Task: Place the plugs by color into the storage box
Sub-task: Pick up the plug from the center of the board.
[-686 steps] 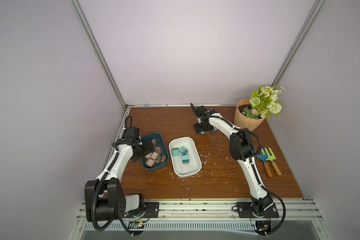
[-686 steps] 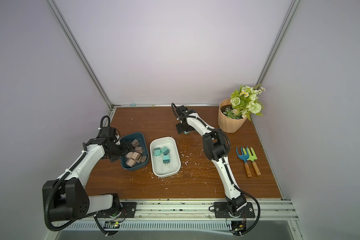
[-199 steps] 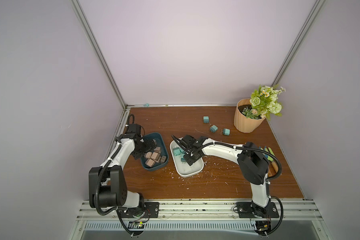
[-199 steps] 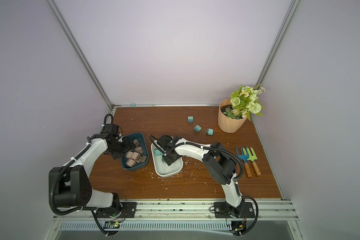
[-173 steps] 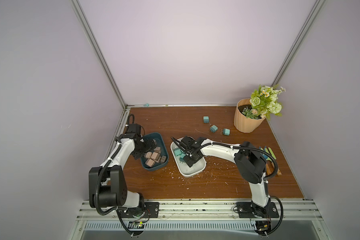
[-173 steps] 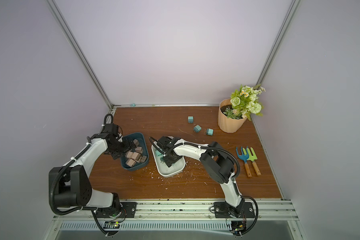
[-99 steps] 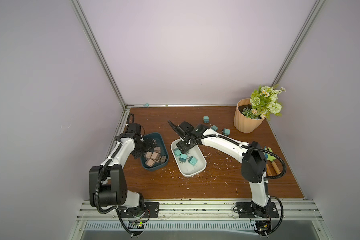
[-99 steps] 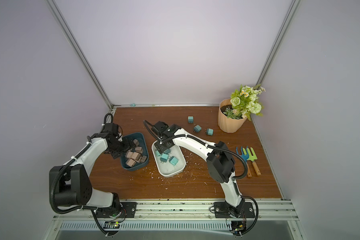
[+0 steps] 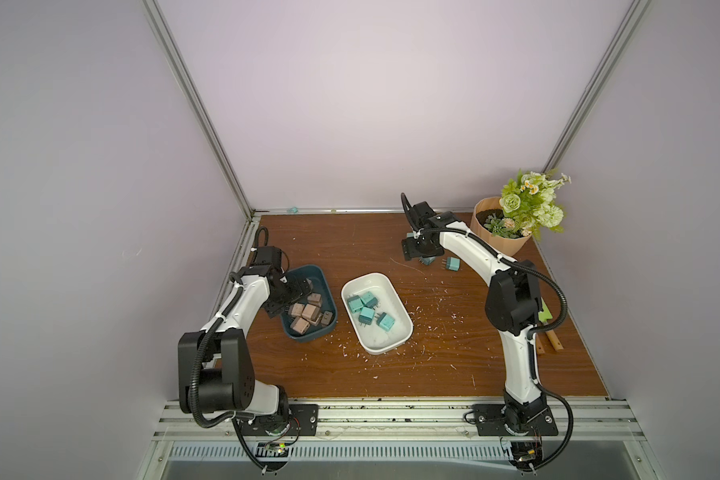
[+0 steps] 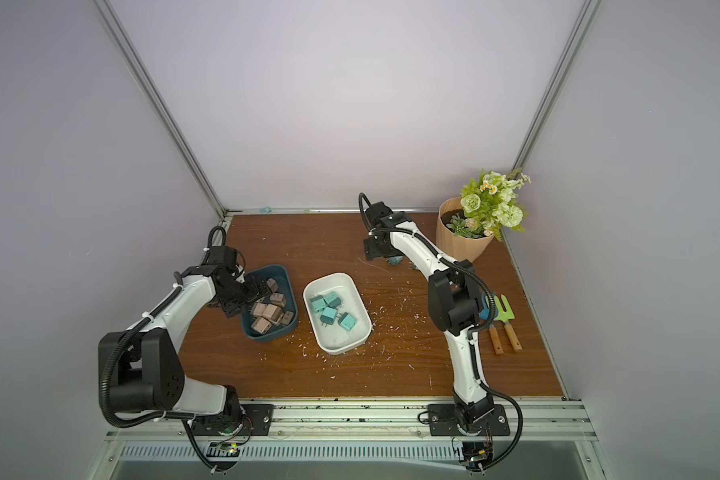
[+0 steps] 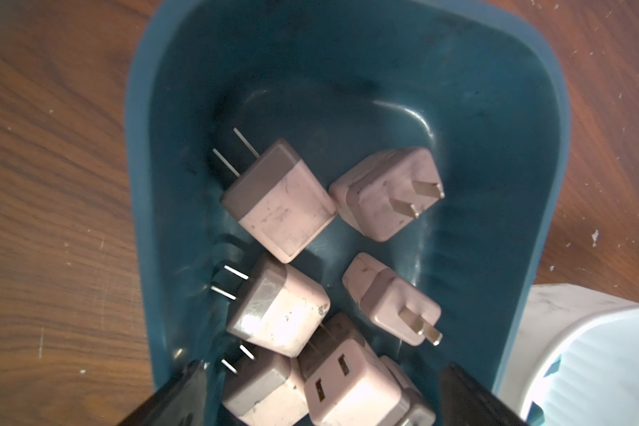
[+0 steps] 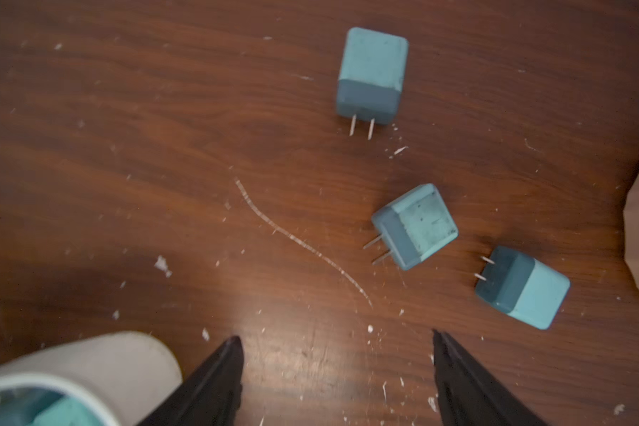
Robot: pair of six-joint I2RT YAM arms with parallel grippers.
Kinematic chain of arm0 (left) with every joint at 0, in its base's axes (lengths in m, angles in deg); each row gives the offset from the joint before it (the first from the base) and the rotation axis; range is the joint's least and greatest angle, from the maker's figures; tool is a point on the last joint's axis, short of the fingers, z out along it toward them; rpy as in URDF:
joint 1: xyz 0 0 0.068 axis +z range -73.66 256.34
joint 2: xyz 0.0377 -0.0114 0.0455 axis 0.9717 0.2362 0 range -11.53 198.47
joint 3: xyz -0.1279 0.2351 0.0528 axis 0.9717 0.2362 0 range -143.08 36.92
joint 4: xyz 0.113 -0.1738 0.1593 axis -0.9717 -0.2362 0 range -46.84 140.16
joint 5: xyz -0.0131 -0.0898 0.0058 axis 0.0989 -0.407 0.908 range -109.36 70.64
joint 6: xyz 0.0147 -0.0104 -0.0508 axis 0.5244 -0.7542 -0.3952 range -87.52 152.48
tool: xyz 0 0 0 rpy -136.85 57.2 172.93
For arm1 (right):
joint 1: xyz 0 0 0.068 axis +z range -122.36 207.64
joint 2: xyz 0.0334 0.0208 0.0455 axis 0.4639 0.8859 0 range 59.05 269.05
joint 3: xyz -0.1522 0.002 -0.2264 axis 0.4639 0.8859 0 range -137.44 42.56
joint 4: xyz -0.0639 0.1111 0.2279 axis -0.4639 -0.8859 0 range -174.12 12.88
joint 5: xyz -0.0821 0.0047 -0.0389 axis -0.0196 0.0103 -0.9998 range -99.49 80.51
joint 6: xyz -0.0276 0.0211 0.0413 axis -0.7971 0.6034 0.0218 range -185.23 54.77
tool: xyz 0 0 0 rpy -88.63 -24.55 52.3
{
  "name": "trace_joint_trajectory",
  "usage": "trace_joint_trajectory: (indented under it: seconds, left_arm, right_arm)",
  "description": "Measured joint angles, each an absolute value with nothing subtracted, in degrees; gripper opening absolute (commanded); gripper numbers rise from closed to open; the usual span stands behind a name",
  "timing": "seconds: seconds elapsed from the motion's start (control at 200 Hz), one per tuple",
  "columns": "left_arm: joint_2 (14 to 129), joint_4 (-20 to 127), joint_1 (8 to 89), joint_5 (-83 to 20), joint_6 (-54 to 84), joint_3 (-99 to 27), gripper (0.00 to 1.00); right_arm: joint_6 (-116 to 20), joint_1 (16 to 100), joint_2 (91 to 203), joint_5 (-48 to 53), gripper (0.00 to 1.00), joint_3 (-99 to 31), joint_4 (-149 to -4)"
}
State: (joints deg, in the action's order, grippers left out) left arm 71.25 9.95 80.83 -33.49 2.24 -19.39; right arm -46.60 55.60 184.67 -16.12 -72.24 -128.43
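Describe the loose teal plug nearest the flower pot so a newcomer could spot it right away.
Find the tan flower pot with green blooms at the far right corner. Three loose teal plugs lie on the bare wood beside it. The wanted plug is the one nearest the pot, with its prongs pointing away from it.

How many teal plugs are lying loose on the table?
3, clustered beside the flower pot: nearest plug, middle plug, farthest plug. None seems hidden in the right wrist view.
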Motion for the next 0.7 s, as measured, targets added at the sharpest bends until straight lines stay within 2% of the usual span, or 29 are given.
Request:
trace_joint_trajectory:
  seconds: [0.29,0.701]
  left_arm:
    - [70.7,10.0,80.8,-33.5,2.2,-19.0,1.0]
    - [69.4,10.2,80.8,-33.7,2.2,-17.5,1.0]
  right_arm:
    - [-37.6,54.2,195.1,-16.1,0.86,-80.6,-129.5]
    - [-33.9,51.2,196.1,-16.6,0.86,-80.9,-127.7]
